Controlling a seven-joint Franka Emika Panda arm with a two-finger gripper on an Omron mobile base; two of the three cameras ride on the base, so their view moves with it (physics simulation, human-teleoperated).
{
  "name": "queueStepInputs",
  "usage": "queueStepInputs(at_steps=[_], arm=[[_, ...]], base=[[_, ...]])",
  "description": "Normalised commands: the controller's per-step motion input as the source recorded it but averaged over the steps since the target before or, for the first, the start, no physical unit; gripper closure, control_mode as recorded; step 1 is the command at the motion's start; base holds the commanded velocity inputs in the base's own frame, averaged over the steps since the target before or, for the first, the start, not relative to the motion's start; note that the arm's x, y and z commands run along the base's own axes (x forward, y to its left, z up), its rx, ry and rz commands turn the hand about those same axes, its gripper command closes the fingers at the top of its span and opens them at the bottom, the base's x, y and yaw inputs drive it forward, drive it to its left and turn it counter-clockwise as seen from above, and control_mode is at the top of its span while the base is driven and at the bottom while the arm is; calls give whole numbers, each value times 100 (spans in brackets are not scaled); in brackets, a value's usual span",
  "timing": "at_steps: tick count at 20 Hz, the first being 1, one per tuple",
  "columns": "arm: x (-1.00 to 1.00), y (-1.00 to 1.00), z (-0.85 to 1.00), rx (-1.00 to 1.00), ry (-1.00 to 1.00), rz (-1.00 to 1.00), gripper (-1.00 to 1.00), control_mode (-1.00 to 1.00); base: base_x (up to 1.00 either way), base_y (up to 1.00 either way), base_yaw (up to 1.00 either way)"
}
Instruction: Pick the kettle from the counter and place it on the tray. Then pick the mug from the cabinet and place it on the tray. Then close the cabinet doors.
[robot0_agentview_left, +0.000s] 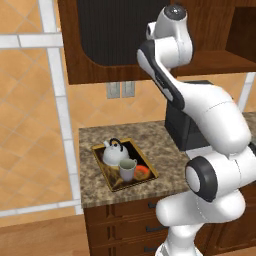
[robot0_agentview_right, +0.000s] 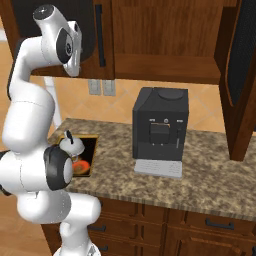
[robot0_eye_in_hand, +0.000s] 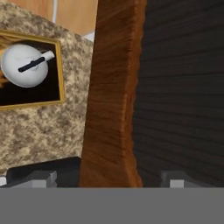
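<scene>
The silvery kettle (robot0_agentview_left: 114, 153) and the grey-beige mug (robot0_agentview_left: 127, 170) both stand in the gold-rimmed tray (robot0_agentview_left: 101, 167) on the granite counter (robot0_agentview_left: 165, 155). The kettle (robot0_eye_in_hand: 24, 65) also shows from above in the hand view, inside the tray (robot0_eye_in_hand: 59, 70). My gripper (robot0_eye_in_hand: 109, 178) is open, high up at the left cabinet door (robot0_agentview_left: 115, 30). Its fingertips (robot0_eye_in_hand: 40, 177) stand on either side of the door's wooden frame (robot0_eye_in_hand: 113, 87), next to the black panel (robot0_eye_in_hand: 183, 87). The right cabinet door (robot0_agentview_right: 241, 75) hangs wide open. The cabinet (robot0_agentview_right: 165, 35) shows a bare wooden shelf (robot0_agentview_right: 165, 67).
A black coffee machine (robot0_agentview_right: 160, 130) stands on the counter (robot0_agentview_right: 200, 175) under the cabinet, right of the tray (robot0_agentview_right: 90, 150). The left door's black bar handle (robot0_agentview_right: 100, 35) lies just right of my hand. Dark wooden drawers (robot0_agentview_right: 200, 225) run below the counter. A tiled wall is on the left.
</scene>
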Motion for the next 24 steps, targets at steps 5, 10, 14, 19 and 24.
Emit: queueStepInputs(at_steps=[5, 10, 14, 19, 24], arm=[[-62, 0, -17, 0, 3, 0, -100, -100], [-72, 1, 0, 0, 5, 0, -100, -100], [-54, 0, -2, 0, 7, 0, -100, -100], [-37, 3, -6, 0, 12, 0, -100, -100], [-29, -5, -6, -5, 10, 0, -100, -100]], base=[[0, 0, 0], [0, 0, 0], [0, 0, 0], [0, 0, 0], [0, 0, 0]])
